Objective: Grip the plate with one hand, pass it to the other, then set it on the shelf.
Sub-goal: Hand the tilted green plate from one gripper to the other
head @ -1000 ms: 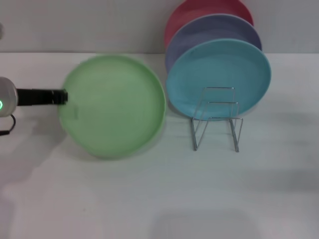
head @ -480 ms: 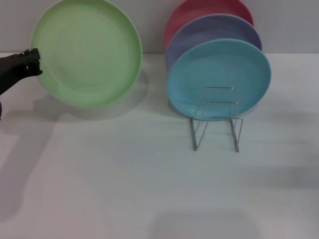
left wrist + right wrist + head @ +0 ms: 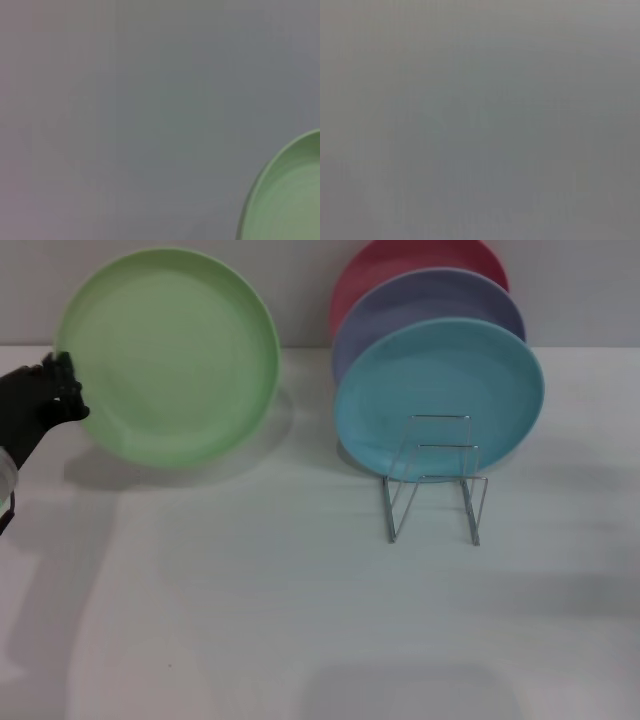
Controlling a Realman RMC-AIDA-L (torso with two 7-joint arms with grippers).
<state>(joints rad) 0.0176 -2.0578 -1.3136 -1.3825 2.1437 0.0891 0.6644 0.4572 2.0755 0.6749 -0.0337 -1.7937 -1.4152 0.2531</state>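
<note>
In the head view, the left gripper [image 3: 55,390] is closed on the edge of the green plate [image 3: 168,355], holding it up off the tabletop [image 3: 300,620]. The wire shelf [image 3: 435,480] is far off to its side. The grab is done; the pass and shelf step are left. In the left wrist view, only the plate's rim shows. The right wrist view shows nothing, and the right gripper is out of sight.

Four plates in all: one light green plate [image 3: 168,355], one turquoise plate [image 3: 438,390], one lavender plate [image 3: 430,298] and one red plate [image 3: 400,262]. One wire rack [image 3: 435,480] stands on the one table [image 3: 300,620]. One gripper [image 3: 62,390] shows, the left.
</note>
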